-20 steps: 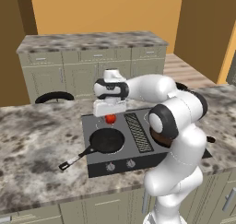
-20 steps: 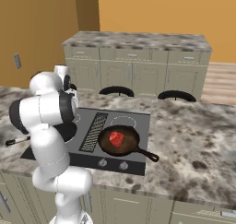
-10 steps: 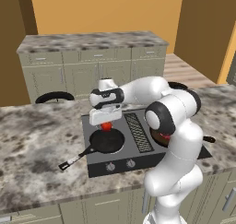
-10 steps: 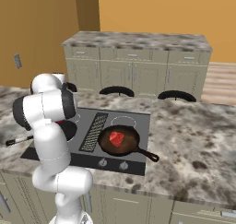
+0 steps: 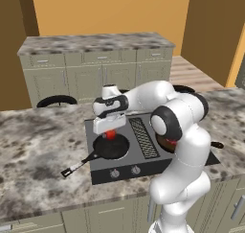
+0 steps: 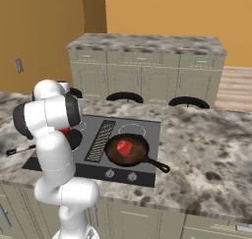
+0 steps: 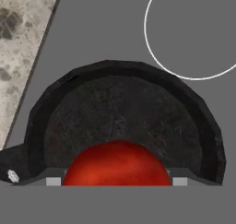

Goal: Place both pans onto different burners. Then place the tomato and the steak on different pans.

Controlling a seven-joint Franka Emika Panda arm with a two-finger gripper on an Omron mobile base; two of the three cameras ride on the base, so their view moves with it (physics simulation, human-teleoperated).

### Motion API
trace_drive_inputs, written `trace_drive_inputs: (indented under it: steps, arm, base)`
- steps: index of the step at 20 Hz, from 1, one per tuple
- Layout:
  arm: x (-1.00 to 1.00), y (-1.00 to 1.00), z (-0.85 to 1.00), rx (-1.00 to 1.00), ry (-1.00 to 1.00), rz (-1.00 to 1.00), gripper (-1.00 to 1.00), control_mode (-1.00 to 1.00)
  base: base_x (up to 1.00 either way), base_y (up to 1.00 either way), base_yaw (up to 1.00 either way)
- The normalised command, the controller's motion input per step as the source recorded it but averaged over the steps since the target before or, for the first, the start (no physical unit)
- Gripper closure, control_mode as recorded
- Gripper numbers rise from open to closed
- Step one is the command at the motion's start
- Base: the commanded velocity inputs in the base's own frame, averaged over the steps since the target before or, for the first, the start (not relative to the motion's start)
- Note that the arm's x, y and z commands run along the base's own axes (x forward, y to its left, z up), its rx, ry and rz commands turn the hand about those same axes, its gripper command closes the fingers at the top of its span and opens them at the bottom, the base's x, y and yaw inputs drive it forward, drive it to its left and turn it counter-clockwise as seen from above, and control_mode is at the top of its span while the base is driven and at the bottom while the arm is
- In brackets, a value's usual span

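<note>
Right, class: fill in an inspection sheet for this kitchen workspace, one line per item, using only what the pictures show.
Surface: dark grey cooktop set in a marbled counter.
Job's things: steak lies in the brown pan; tomato is over the black pan.
Clutter: nothing seen.
Grippers: gripper low over the black pan with the tomato between its jaws.
Cables: nothing seen.
Surroundings: cabinets, orange wall.

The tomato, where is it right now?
In the left base view the tomato sits just under the gripper, above the black pan on the cooktop's left side; whether it touches the pan is unclear.
</note>
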Motion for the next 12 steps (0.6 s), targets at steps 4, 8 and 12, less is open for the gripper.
trace_drive_inputs:
  steps: [4, 8, 12]
  arm:
    - [-0.23, -0.02, -0.19, 0.00, -0.07, 0.04, 1.00, -1.00]
    - [-0.36, -0.01, -0.13, 0.01, -0.07, 0.03, 1.00, -1.00]
    - [-0.27, -0.08, -0.03, 0.03, -0.07, 0.01, 1.00, -1.00]
  base:
    - [0.00, 0.00, 0.00]
    - [0.00, 0.00, 0.00]
    - [0.00, 0.00, 0.00]
